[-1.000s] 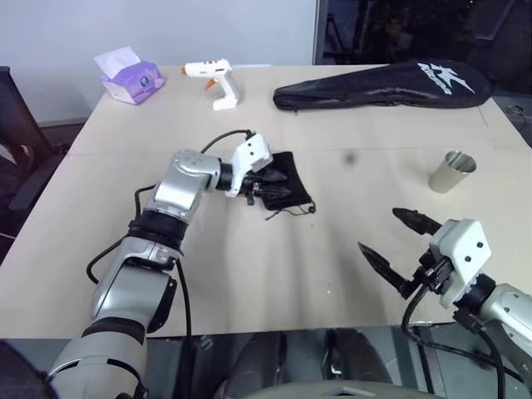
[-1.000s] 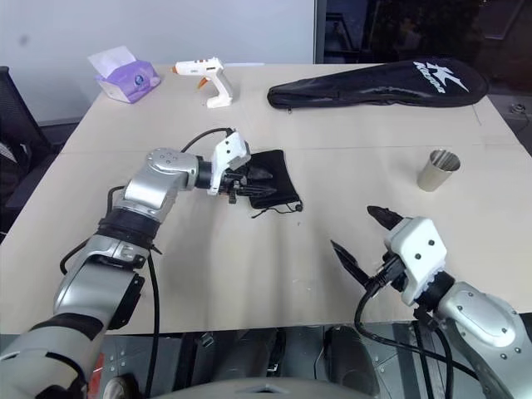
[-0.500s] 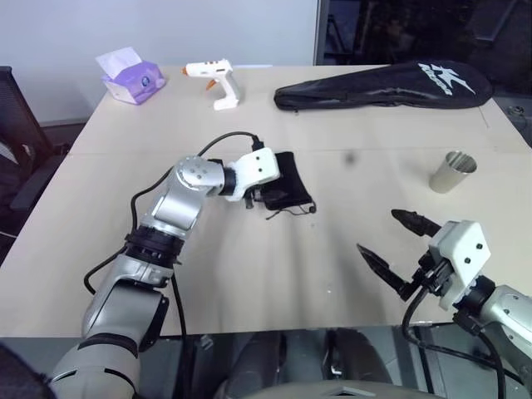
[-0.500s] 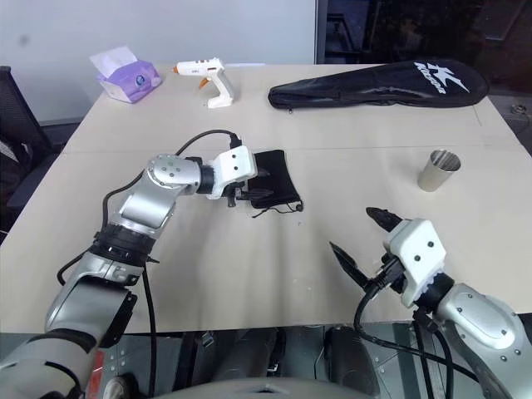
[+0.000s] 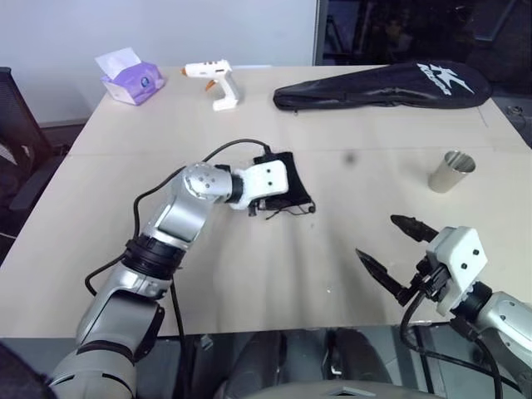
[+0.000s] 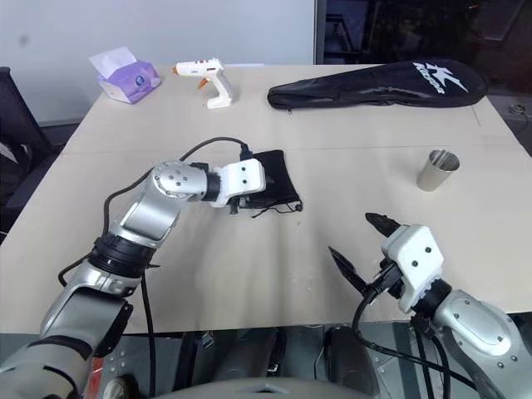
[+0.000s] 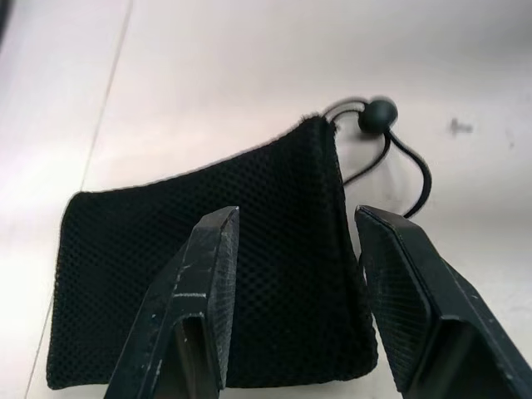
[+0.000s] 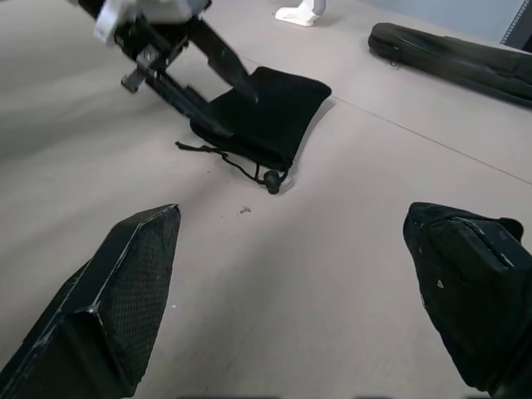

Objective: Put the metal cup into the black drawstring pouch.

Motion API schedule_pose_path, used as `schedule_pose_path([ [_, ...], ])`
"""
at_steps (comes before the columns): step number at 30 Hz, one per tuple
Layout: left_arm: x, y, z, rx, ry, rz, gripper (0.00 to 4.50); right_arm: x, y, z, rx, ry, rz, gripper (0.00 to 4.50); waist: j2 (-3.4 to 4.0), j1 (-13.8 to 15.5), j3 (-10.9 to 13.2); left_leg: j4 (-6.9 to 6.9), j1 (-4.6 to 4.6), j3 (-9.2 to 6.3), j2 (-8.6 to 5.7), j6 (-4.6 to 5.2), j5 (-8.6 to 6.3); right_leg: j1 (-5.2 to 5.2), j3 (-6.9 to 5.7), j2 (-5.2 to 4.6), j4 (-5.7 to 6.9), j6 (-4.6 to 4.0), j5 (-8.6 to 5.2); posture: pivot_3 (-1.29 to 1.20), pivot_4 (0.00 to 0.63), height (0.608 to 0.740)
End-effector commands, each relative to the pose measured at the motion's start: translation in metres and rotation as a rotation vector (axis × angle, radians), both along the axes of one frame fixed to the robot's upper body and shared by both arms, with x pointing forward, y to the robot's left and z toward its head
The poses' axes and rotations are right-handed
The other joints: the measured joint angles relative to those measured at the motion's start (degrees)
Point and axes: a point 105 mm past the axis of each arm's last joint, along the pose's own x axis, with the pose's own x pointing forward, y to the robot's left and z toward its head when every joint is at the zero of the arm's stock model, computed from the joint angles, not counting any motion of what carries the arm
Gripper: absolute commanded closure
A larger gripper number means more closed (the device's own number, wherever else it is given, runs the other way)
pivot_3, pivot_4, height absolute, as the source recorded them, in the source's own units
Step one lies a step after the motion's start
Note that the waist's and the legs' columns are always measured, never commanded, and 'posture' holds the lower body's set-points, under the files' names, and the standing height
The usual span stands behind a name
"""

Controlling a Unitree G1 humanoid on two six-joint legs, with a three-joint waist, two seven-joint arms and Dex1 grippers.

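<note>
I am seeing the left arm reaching forward across the table (image 5: pixel 100 216), elbow bent, wrist angling down and to the right. The left gripper (image 7: pixel 291 274) is standing part open, its fingers (image 7: pixel 199 291) straddling the near end of the black drawstring pouch (image 5: pixel 287 184); I cannot tell whether they are touching the cloth. The pouch is lying flat at mid-table. The right arm is hovering near the table's near edge, right gripper (image 5: pixel 392 249) spread wide and holding nothing. The metal cup (image 5: pixel 449 171) is standing upright at far right.
</note>
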Motion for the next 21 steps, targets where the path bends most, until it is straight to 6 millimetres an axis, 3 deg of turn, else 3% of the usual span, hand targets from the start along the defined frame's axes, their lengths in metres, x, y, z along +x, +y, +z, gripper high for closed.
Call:
schedule_pose_path([
  [1,0.004,-0.004,0.009,0.018,-0.087,0.001,2.24,-0.005,0.006,0.011,0.002,-0.057,0.021,0.00,0.00,0.01,0.00,0.00,0.00,0.00,0.00,0.00,0.00,0.00,0.00,0.00,0.00,0.00,0.00,0.00,0.150,0.740],
  [13,0.015,-0.009,0.009,0.023,-0.113,0.026,2.24,-0.005,0.006,0.011,-0.002,-0.062,0.012,0.00,0.00,-0.06,0.00,0.02,0.00,0.01,-0.01,0.00,0.00,0.00,0.00,0.00,0.04,0.00,0.00,0.00,0.150,0.740],
  [18,0.021,-0.011,0.003,-0.012,-0.041,0.066,4.27,0.003,-0.001,0.011,-0.048,-0.084,-0.061,0.00,-0.01,0.01,-0.01,0.04,0.00,0.02,-0.01,0.00,0.00,0.00,0.00,0.02,0.05,0.00,0.00,0.00,0.150,0.740],
  [21,0.030,-0.008,0.009,-0.063,0.006,0.125,4.42,0.013,-0.011,0.013,-0.057,-0.085,-0.156,0.00,-0.01,0.01,-0.01,0.07,0.00,0.02,-0.03,0.00,0.00,0.00,-0.01,0.02,0.09,0.01,0.00,0.00,0.150,0.740],
])
